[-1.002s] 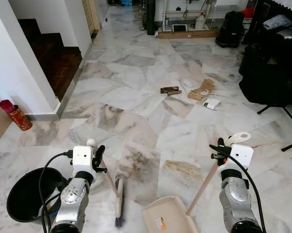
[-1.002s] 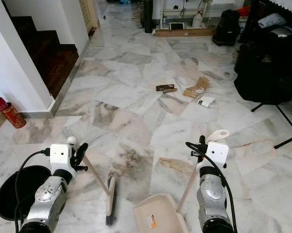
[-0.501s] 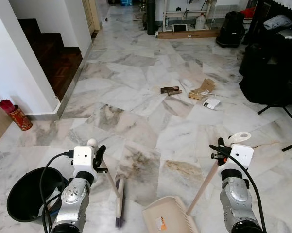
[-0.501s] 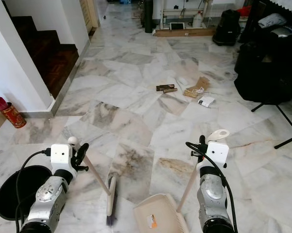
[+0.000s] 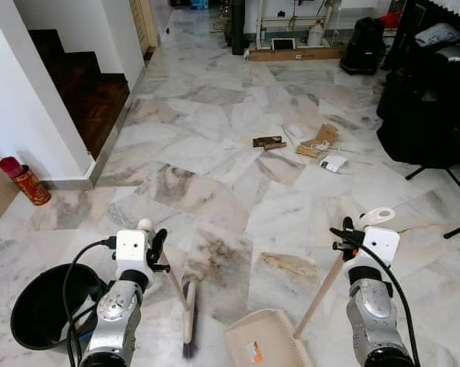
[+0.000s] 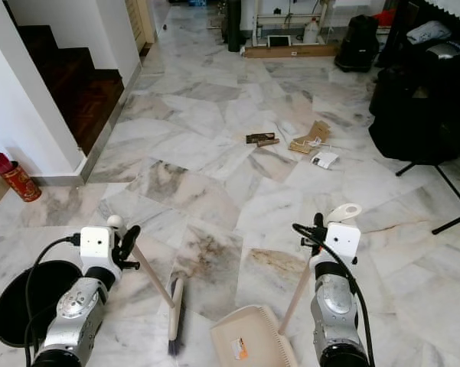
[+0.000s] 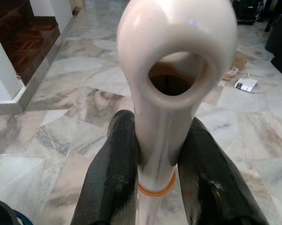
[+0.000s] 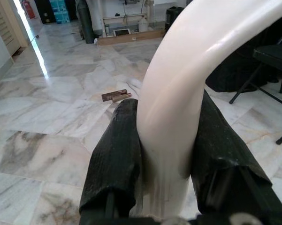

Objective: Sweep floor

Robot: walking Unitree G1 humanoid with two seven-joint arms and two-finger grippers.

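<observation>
Left pincer is clamped on the broom handle, its brush head on the marble floor beside a black bin; right pincer is clamped on the dustpan handle, pan down on the floor. Cardboard scraps lie well ahead

Both eye views look forward and down from the head onto the same marble floor, with the litter ahead and the stairs at left. Each wrist view looks close along its hand's fingers, over a handle, toward that same litter.
</observation>
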